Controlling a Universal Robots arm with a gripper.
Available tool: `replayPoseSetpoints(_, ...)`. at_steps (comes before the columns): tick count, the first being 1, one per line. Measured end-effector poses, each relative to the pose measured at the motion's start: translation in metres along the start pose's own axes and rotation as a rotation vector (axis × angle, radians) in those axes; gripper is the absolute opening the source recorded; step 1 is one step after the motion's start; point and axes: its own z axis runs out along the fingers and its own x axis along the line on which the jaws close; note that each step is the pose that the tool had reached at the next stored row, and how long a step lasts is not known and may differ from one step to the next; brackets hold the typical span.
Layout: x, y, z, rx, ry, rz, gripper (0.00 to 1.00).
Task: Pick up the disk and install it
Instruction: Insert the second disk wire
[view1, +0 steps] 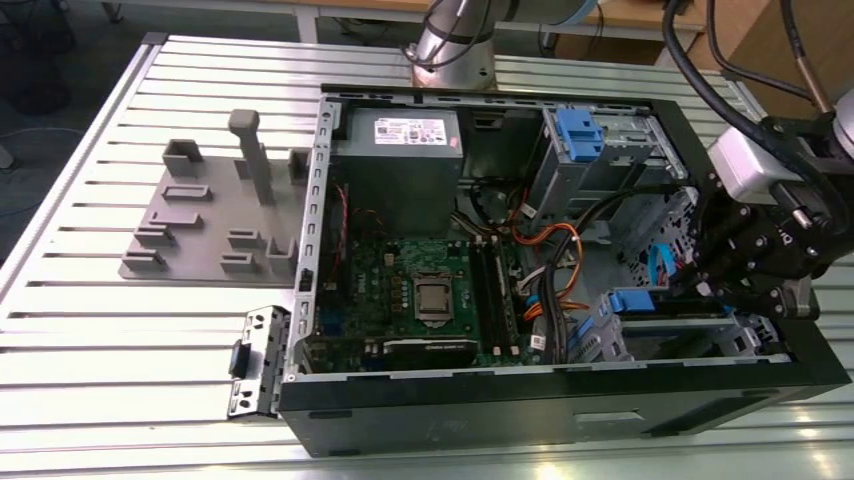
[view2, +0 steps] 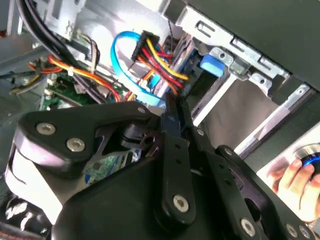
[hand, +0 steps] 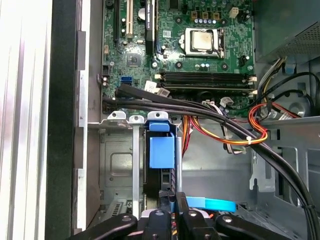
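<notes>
**While the Disk Stands in Its Bay, the Pincer Closes In**

Since the grey metal drive cage (hand: 117, 165) already holds the flat silver disk in its bright blue plastic bracket (hand: 162, 152) edge-on, just ahead of the black pincer (hand: 173, 207), the step in hand looks like seating. The fingers lie together; whether they nip the disk's edge I cannot tell. Finishing would call for a straight push, clear of the orange cables (hand: 235, 137) beside the pincer. The second wrist view adds a person's hand (view2: 295, 177) off to the pincer's side; the exterior view adds the slotted grey counter (view1: 120, 330).

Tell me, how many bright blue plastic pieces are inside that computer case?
2 show: one atop the far drive cage, one on the near cage beside the gripper. Others may be hidden.
</notes>
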Motion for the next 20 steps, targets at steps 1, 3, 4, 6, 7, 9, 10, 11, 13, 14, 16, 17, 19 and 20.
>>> replayPoseSetpoints(1, 0.0001, 0.0, 0.0004, 0.0, -0.0002, 0.0, 0.16)
replayPoseSetpoints(3, 0.0002, 0.0, 0.0006, 0.0, -0.0002, -0.001, 0.16)
replayPoseSetpoints(4, 0.0003, 0.0, 0.0007, -0.0001, -0.0002, -0.002, 0.16)
replayPoseSetpoints(6, 0.0003, -0.0001, 0.001, -0.0001, -0.0002, -0.002, 0.16)
replayPoseSetpoints(7, 0.0004, -0.0001, 0.0013, -0.0001, -0.0002, -0.002, 0.16)
replayPoseSetpoints(9, 0.0004, -0.0001, 0.0016, -0.0002, -0.0002, -0.002, 0.16)
replayPoseSetpoints(10, 0.0004, -0.0001, 0.0017, -0.0001, -0.0002, -0.002, 0.16)
replayPoseSetpoints(11, 0.0004, -0.0001, 0.0017, -0.0001, -0.0002, -0.002, 0.16)
replayPoseSetpoints(13, 0.0004, -0.0001, 0.0018, -0.0001, -0.0003, -0.002, 0.16)
replayPoseSetpoints(14, 0.0003, -0.0002, 0.0024, -0.0001, -0.002, -0.002, 0.17)
replayPoseSetpoints(16, 0.0004, -0.0002, 0.0026, -0.0001, -0.0019, -0.002, 0.24)
replayPoseSetpoints(17, 0.0004, -0.0002, 0.0021, -0.0001, -0.0008, -0.002, 0.24)
replayPoseSetpoints(19, 0.0003, -0.0001, 0.001, -0.0001, -0.0001, -0.002, 0.24)
replayPoseSetpoints(20, 0.0001, 0.0001, -0.0018, -0.0002, -0.0004, -0.002, 0.24)
